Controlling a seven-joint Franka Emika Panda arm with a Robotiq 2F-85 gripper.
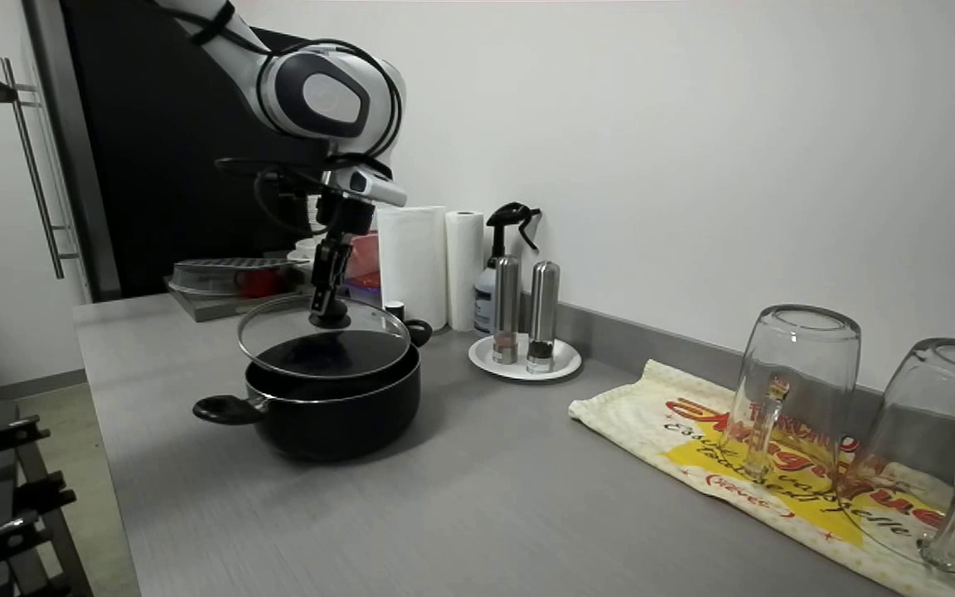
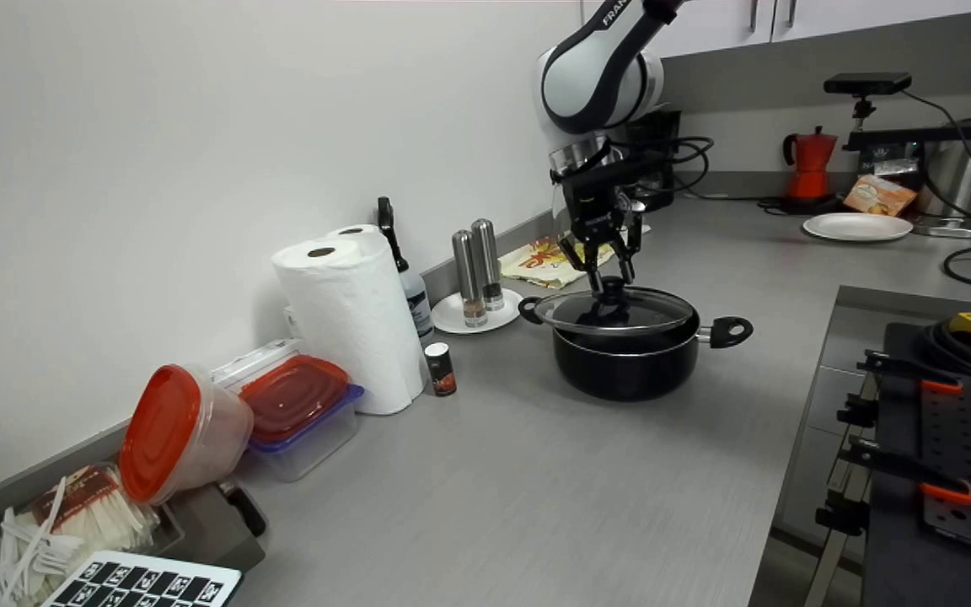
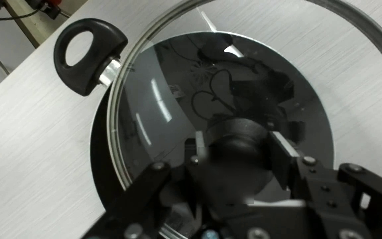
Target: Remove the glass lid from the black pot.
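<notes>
In an exterior view, left of the middle, the claw points down, clamped round the black knob of the glass lid. The lid hangs over the black pot, and between its front edge and the near side of the pot I can see a dark strip of the pot's inside. Right of the pot, a white plate carries two metal grinders, with a spray bottle partly behind them. At the lower right, two upturned glass mugs stand on a printed towel.

In an exterior view, the claw, the lid and the pot are right of centre, the lid roughly level, with a dark gap under it and its left edge reaching out past the pot's. Paper rolls stand left of the middle, two plastic tubs sit at the lower left, and a red coffee maker is at the upper right.

In the wrist view, the claw comes in from the bottom, with a pad on either side of the knob, which looks blurred. The lid fills the centre and right of the frame, set off to the right of the pot, whose left side peeks out from beneath; one handle of the pot sticks out at the upper left
</notes>
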